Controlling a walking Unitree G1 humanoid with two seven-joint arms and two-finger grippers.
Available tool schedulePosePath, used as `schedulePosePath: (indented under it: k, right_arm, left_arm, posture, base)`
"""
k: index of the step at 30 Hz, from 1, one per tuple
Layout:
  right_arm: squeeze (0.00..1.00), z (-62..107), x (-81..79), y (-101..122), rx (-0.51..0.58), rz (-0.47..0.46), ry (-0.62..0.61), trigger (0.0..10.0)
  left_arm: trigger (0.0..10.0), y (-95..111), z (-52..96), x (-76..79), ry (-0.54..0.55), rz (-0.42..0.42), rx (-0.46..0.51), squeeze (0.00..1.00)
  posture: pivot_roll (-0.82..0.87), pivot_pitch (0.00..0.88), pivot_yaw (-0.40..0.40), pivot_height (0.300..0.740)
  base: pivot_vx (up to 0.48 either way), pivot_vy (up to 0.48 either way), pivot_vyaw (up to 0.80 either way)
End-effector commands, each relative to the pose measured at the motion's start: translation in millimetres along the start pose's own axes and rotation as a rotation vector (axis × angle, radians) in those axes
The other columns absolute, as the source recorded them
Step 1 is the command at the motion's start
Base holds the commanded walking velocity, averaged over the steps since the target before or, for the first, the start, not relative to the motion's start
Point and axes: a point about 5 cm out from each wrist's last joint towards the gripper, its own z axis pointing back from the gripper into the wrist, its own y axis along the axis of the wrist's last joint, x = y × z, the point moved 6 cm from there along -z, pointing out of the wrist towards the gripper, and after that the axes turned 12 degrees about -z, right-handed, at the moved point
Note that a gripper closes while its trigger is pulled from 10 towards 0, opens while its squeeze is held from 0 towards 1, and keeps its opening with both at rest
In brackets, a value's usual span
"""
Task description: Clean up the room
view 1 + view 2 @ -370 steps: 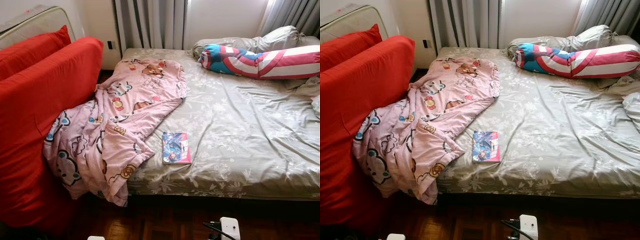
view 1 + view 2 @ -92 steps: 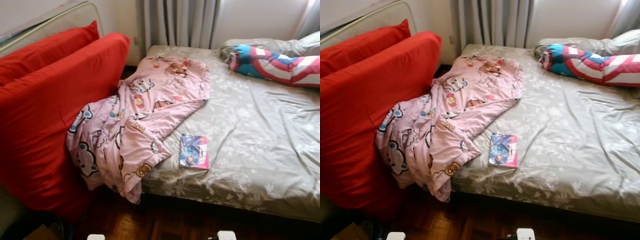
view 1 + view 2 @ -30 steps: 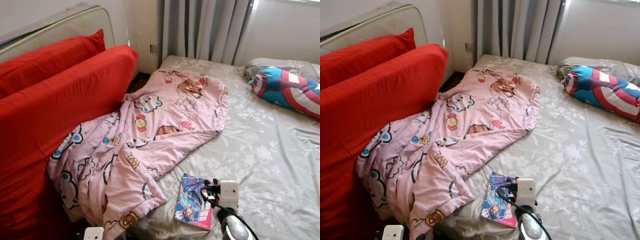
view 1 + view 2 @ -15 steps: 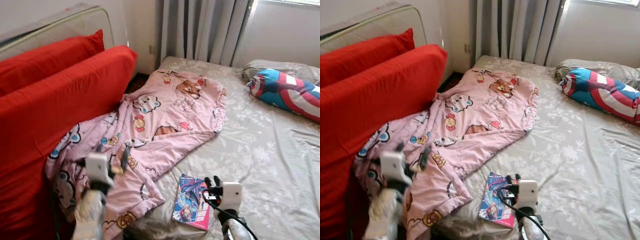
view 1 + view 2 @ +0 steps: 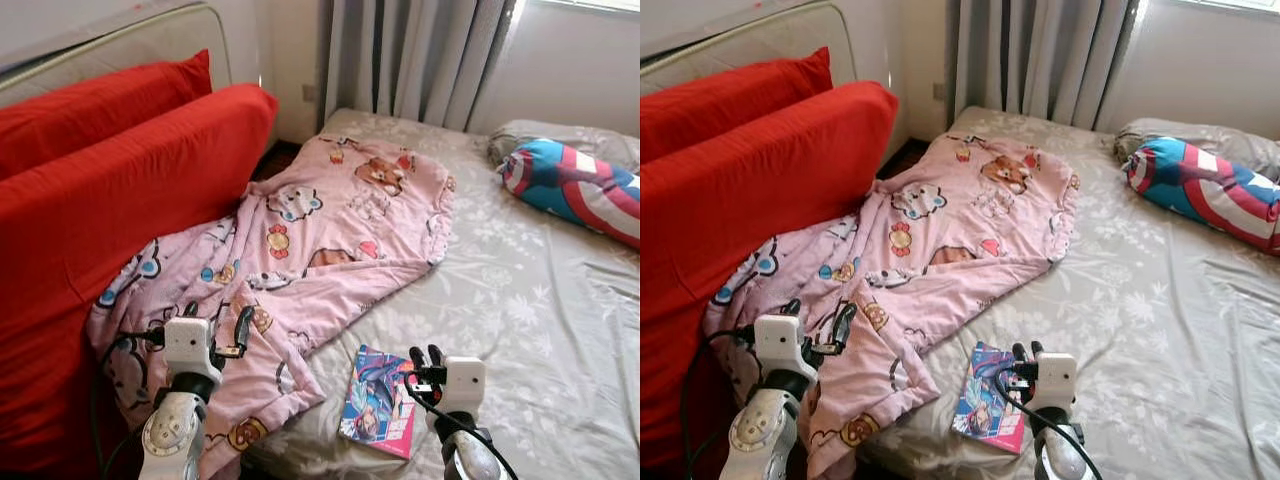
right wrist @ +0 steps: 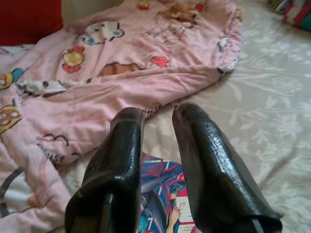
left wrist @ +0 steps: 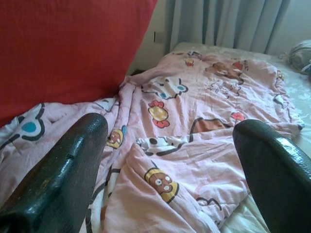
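Observation:
A pink cartoon-print blanket (image 5: 330,230) lies crumpled across the left side of the bed and hangs over its near edge. A colourful book (image 5: 378,400) rests flat on the grey floral sheet (image 5: 520,300) near the bed's front edge. My left gripper (image 5: 215,320) hovers open over the hanging part of the blanket, its fingers (image 7: 58,170) wide apart. My right gripper (image 5: 425,358) is raised just right of the book, fingers (image 6: 204,160) nearly together with nothing between them; the book (image 6: 165,199) lies below them.
Tall red cushions (image 5: 100,200) stand against the bed's left side, with a padded frame (image 5: 120,40) behind them. A red, white and blue bolster (image 5: 580,190) lies at the bed's far right. Grey curtains (image 5: 420,60) hang behind the bed.
The camera has come closer to the bed. My left arm has risen into view over the blanket's edge and steadied. My right gripper stays by the book.

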Motion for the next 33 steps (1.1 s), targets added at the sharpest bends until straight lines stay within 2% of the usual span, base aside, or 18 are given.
schedulePosePath:
  k: [1,5,16,28,33]
  right_arm:
    - [0.0,-1.2,-1.1,-1.9,-0.018,0.008,-0.002,10.0]
    - [0.0,-1.4,-1.5,-3.6,-0.032,0.011,-0.004,10.0]
    - [0.0,-0.8,-5.4,-7.6,-0.051,0.032,0.009,10.0]
    - [0.0,-1.6,-5.7,-8.0,-0.06,0.04,0.01,10.0]
    - [0.0,-1.4,-8.7,-9.4,-0.064,0.039,0.02,10.0]
  left_arm:
    - [10.0,5.6,-3.2,2.8,-0.009,0.005,0.002,0.0]
    - [10.0,5.7,-4.5,3.0,-0.011,0.006,-0.004,0.0]
    - [10.0,5.7,-5.8,7.5,-0.026,0.016,-0.024,0.0]
    - [10.0,6.0,-6.3,8.7,-0.028,0.02,-0.029,0.0]
    - [10.0,5.6,-6.1,8.8,-0.027,0.024,-0.03,0.0]
  posture:
    - [-0.09,0.069,-0.053,0.74]
    - [-0.09,0.071,-0.05,0.74]
    - [-0.09,0.073,-0.047,0.676]
    - [-0.09,0.073,-0.051,0.676]
    - [-0.09,0.075,-0.052,0.631]
  base:
    - [0.0,0.0,0.0]
    - [0.0,0.0,0.0]
    - [0.0,0.0,0.0]
    - [0.0,0.0,0.0]
    - [0.0,0.0,0.0]
